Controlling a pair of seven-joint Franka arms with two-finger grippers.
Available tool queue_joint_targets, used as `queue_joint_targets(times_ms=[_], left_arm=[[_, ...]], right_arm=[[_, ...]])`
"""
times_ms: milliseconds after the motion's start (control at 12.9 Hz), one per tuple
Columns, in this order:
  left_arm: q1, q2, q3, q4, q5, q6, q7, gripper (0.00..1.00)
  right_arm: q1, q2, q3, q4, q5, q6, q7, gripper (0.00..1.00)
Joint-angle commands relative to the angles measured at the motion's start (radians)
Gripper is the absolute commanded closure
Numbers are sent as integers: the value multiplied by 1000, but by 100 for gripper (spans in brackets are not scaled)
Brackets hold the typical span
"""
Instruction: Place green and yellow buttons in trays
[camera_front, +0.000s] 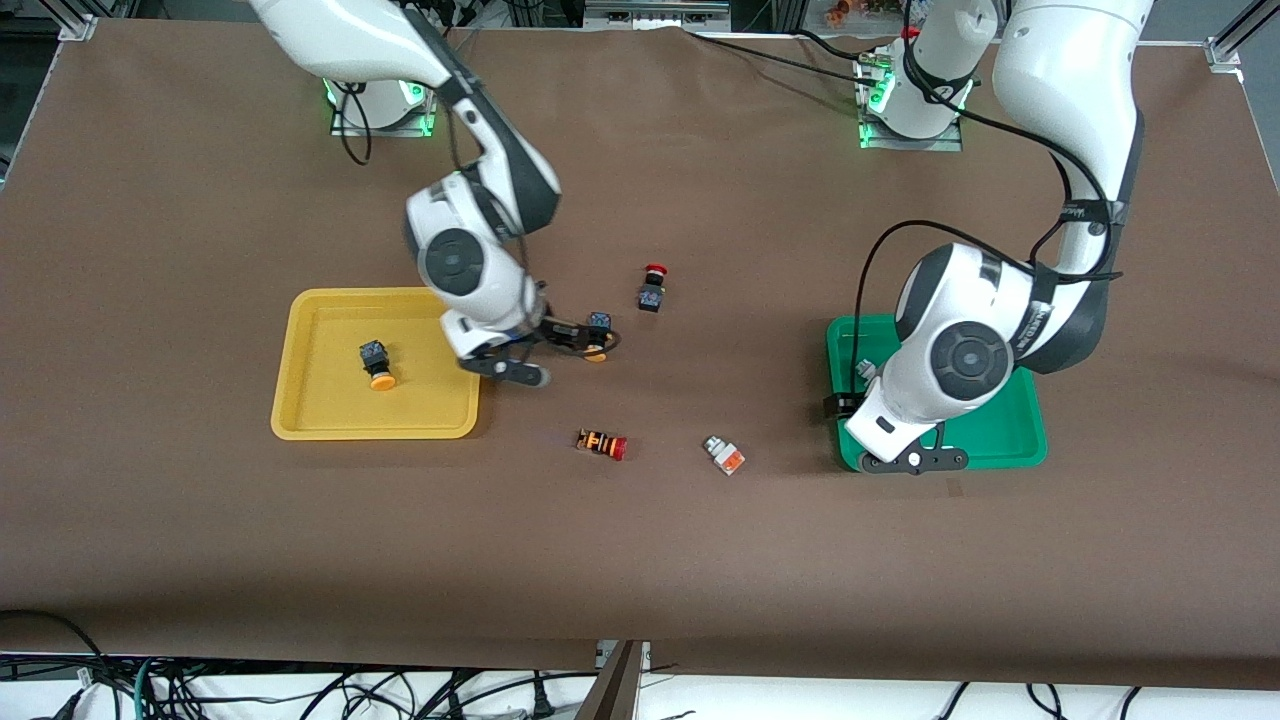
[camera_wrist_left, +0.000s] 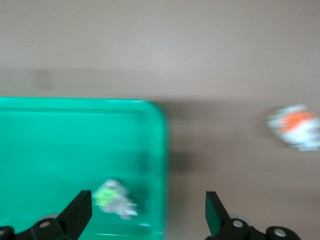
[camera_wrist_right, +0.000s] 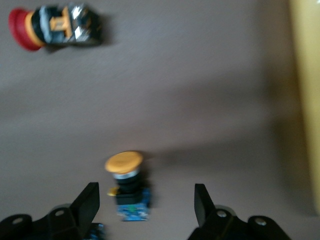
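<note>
The yellow tray (camera_front: 300, 400) holds one black-bodied button with a yellow-orange cap (camera_front: 377, 365). A second yellow-capped button (camera_front: 597, 336) lies on the table beside that tray. My right gripper (camera_front: 573, 340) is open just above it, and in the right wrist view the button (camera_wrist_right: 127, 182) lies between the spread fingers (camera_wrist_right: 90, 202) of the gripper (camera_wrist_right: 146, 207). The green tray (camera_front: 1010, 440) holds the green-faced white button (camera_wrist_left: 115, 198). My left gripper (camera_front: 848, 400) is open over that tray's rim (camera_wrist_left: 160, 150), with the button near one finger (camera_wrist_left: 77, 215). The orange-faced white button (camera_front: 724, 455) lies on the table between the trays, and it also shows in the left wrist view (camera_wrist_left: 295, 129).
A black-bodied button with a red cap (camera_front: 652, 288) lies farther from the front camera than the other loose buttons. An orange-striped button with a red cap (camera_front: 601, 443) lies near the orange-faced one, and it also shows in the right wrist view (camera_wrist_right: 52, 27). Brown cloth covers the table.
</note>
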Motion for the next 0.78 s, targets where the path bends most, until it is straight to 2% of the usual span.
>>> queue_joint_targets(times_ms=[0,233,311,388,621,699], left_arm=[[-32,85,1,91,-115,64,-237,0],[-96,172,8,148,-111,204,-497,0],[-113,195,5,151,-111,247,-525,0],[-154,221,14,157,-109,306,-557,0],[-172,284,16,154,-80,329,-545,0],[-187,295,16,157,-79,333,-545,0]], right_arm=[[59,93,-8,41,15,102,107,15],[80,115,-8,28,12,140,115,16],[81,115,-10,19,9,140,115,22],[81,115,-10,13,0,141,113,31],[77,104,-16,7,-3,129,87,72],[74,83,-34,10,-5,91,60,78]])
